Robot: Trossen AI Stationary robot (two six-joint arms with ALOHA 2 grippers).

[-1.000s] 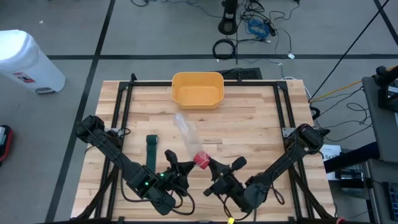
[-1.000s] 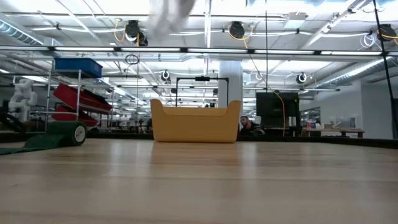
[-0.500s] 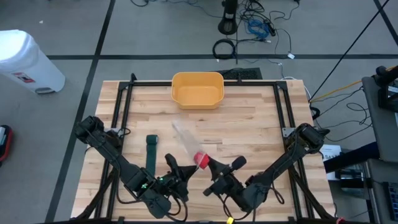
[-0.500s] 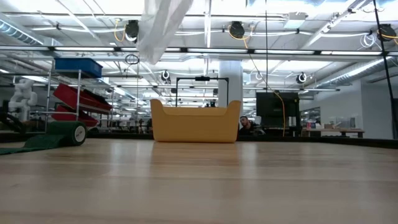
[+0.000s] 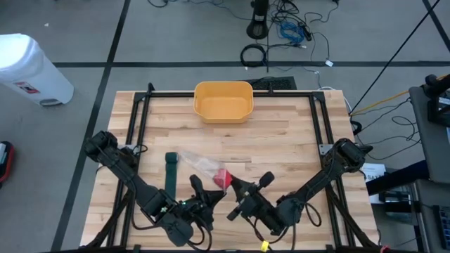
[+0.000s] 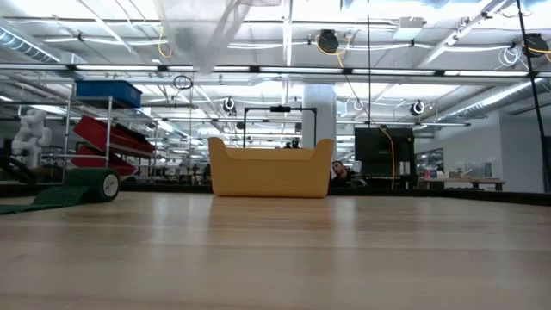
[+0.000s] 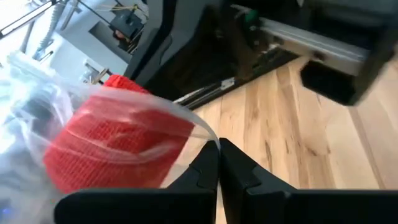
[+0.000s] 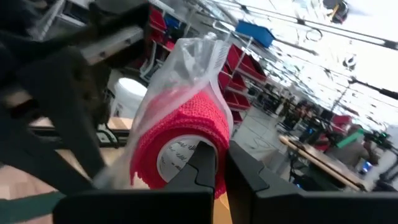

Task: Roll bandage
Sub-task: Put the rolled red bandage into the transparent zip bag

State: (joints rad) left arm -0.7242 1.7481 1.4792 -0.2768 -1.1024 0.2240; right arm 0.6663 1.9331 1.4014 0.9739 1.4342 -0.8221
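Blurring in the low view, the clear bag [image 5: 197, 164] holds the red bandage roll [image 5: 221, 176] above the wooden table [image 5: 281, 140], six o'clock of the yellow bin [image 5: 223, 101]; left gripper [image 5: 199, 188] and right gripper [image 5: 234, 188] both pinch its plastic, jaws together.

Taking the tub [image 5: 223, 100] as the landmark: it sits on the table [image 5: 281, 140] at the middle of the far edge. Well in front of it, near the near edge, the bagged roll [image 5: 220, 177] hangs above the table between the left gripper [image 5: 204, 188] and right gripper [image 5: 236, 187], the left gripper on its left and the right on its right. The strip [image 5: 171, 169] lies flat left of the roll, front-left of the tub.
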